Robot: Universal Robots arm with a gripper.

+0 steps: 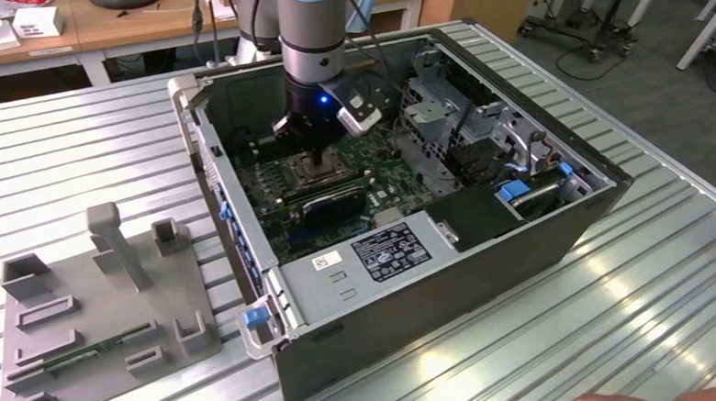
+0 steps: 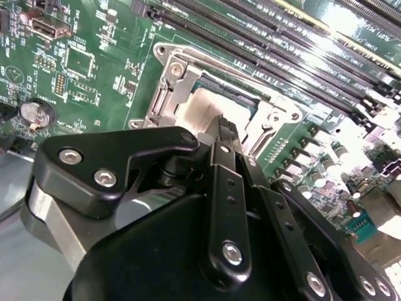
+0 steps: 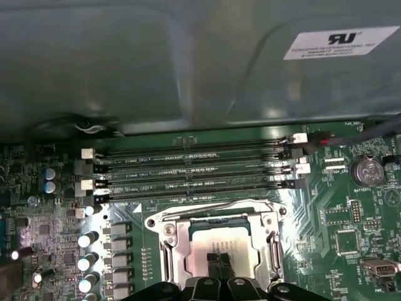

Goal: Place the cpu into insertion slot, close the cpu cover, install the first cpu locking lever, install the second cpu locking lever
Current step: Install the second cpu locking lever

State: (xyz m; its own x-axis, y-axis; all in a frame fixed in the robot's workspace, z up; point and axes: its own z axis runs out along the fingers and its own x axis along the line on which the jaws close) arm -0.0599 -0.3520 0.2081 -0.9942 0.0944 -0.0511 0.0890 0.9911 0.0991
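First wrist view: cpu (image 3: 216, 241) just beneath jaws.

Matt grey metal cpu (image 3: 216, 241); shiny silver metal cpu cover (image 3: 170, 246); glossy green circuit board (image 3: 351, 213); matt black gripper (image 2: 227, 128).

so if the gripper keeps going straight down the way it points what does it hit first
Most likely the cpu, whose silver top sits in the insertion slot framed by the cpu cover. The gripper points right at it, though the remaining gap is hard to judge.

The cpu (image 3: 216, 241) lies in the insertion slot (image 3: 168, 251), cpu cover (image 3: 274, 249) down.
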